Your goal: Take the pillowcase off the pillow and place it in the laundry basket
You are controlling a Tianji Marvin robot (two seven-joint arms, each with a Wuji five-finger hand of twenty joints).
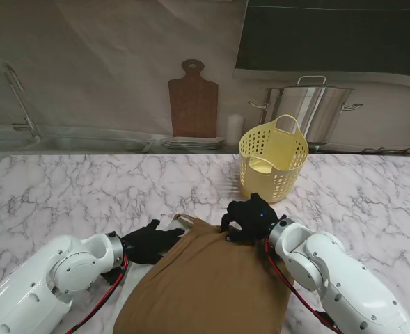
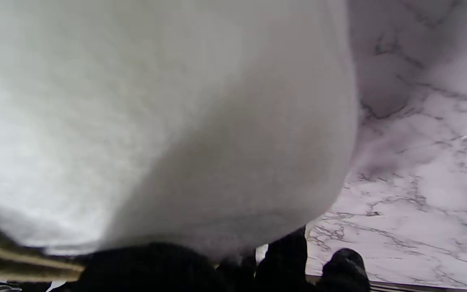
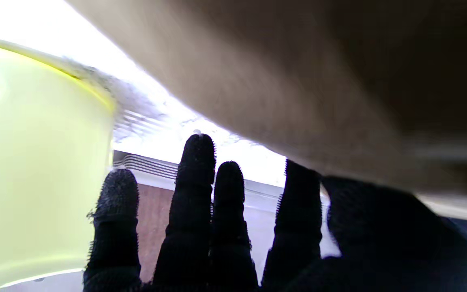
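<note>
On pillowcase [image 1: 208, 282]: spread right-hand fingers [image 3: 195, 178].

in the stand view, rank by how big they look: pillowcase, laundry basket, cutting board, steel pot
1. pillowcase, largest, though nearest the camera.
2. steel pot and laundry basket, too alike to rank.
3. cutting board, smallest.

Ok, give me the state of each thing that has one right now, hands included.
Pillowcase: on the pillow, far end open.
Pillow: white corner showing at that opening.
Basket: upright, nothing seen in it.
Left robot hand: at the exposed pillow corner; grip unclear.
Right robot hand: on the pillowcase's far edge; grip unclear.
Pot: lid on.
</note>
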